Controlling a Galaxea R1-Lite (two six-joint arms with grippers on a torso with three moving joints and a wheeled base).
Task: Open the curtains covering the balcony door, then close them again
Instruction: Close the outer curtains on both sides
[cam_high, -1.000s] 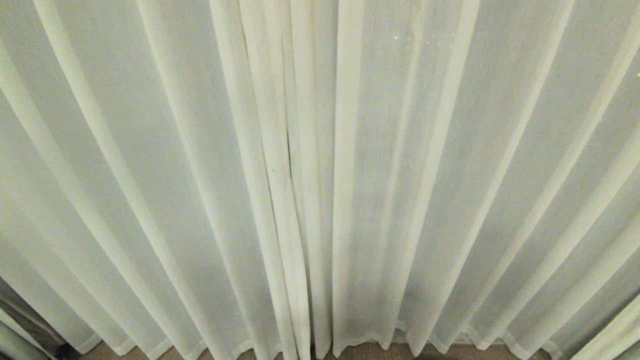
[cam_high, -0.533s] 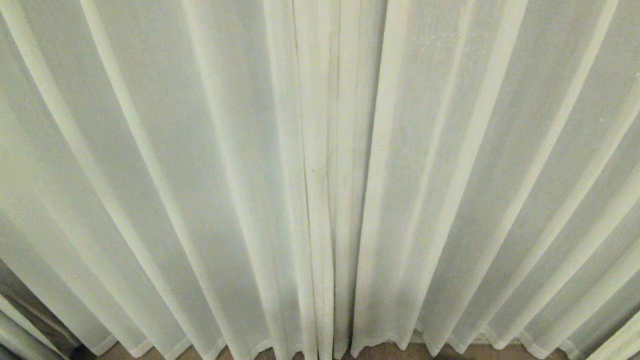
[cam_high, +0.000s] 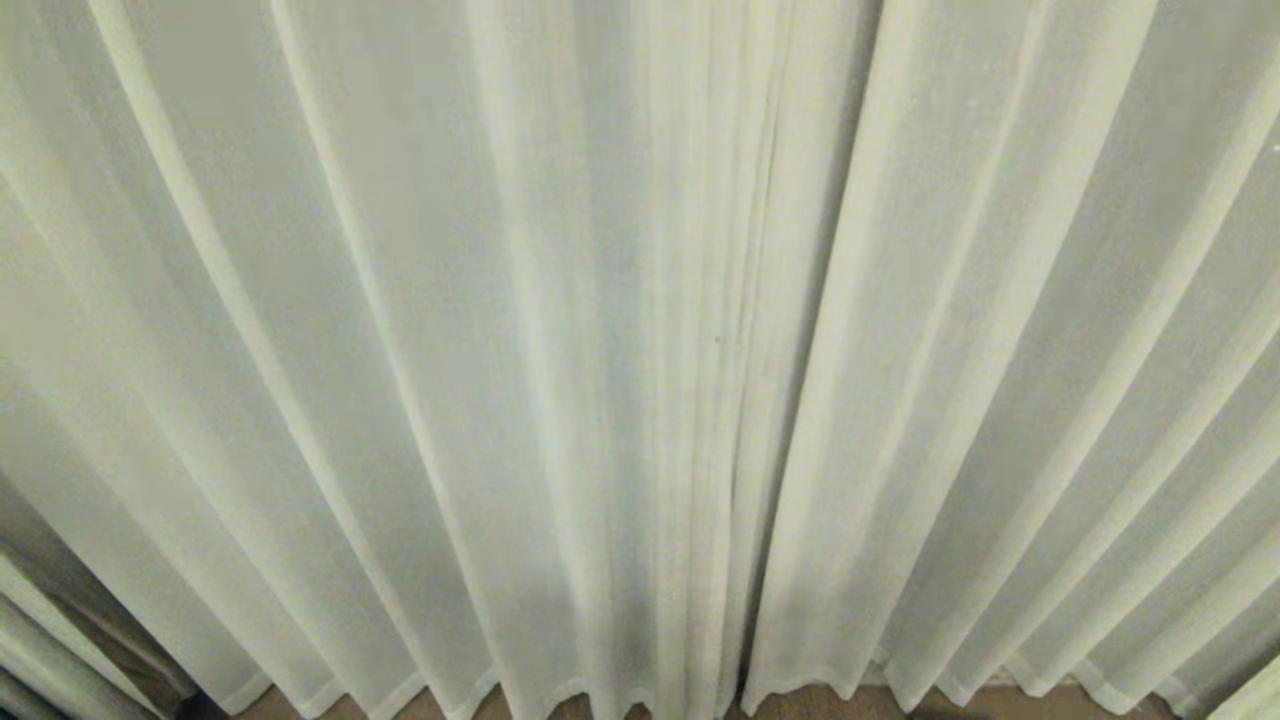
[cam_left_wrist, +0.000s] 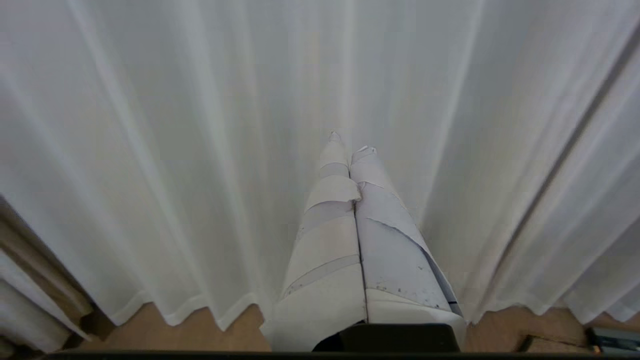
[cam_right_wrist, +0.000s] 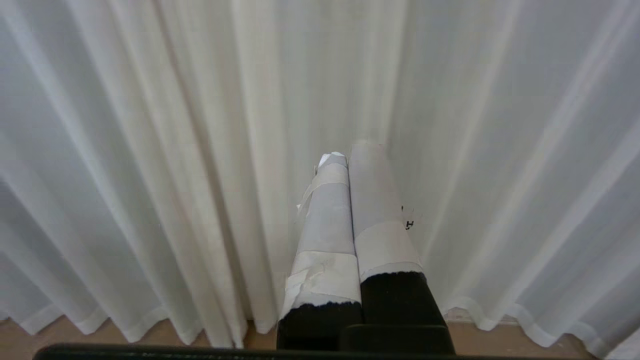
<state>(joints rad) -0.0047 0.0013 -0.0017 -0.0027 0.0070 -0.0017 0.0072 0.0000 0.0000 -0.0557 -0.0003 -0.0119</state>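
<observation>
— Curtains (cam_high: 400, 300) hang drawn across the whole view, hems just above the floor (cam_high: 820, 702)?
— Yes, and the panels meet right of centre.
— Left hand (cam_left_wrist: 348, 142)?
— Fingers pressed together, empty, pointing at the pleats.
— Right hand (cam_right_wrist: 350, 150)?
— Likewise closed on nothing, facing the fabric, near it.

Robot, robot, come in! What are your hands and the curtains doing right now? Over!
Left gripper shut, empty, facing the curtains. Right gripper shut, empty, likewise. Curtains drawn closed, hems just above the floor. Door hidden, nothing in the way.
</observation>
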